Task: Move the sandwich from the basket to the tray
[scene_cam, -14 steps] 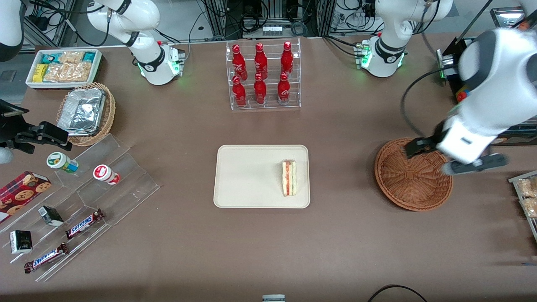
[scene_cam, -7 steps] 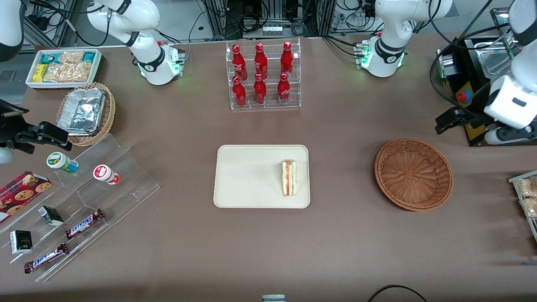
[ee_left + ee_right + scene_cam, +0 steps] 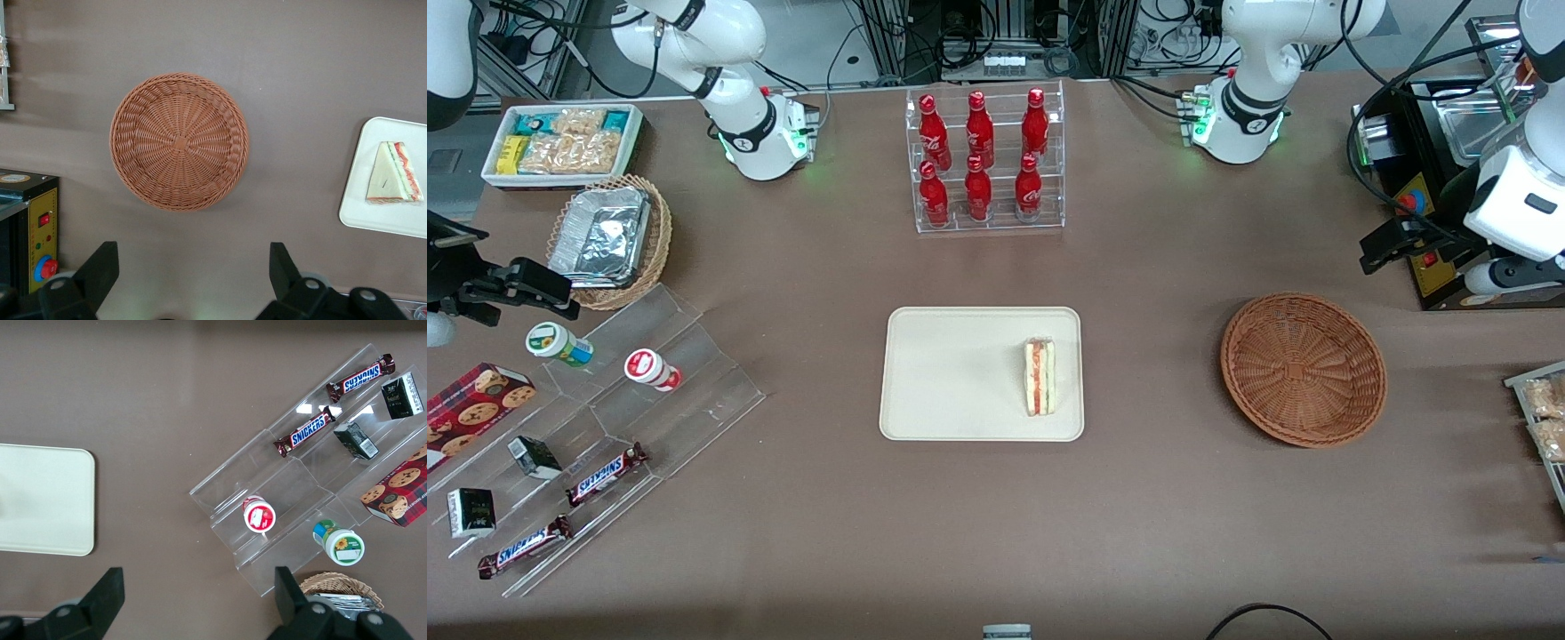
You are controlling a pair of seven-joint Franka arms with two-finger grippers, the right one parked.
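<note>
On the tray [image 3: 960, 373], the sandwich [image 3: 1040, 376] lies well apart from the open gripper [image 3: 190, 273].

Sandwich on tray; basket holds nothing.

The sandwich [image 3: 1040, 376] lies on the tray [image 3: 951, 373], near the rim closest to the basket [image 3: 1304, 369]. The gripper [image 3: 1392, 244] hangs at the working arm's end of the table, farther from the camera than the basket.
</note>
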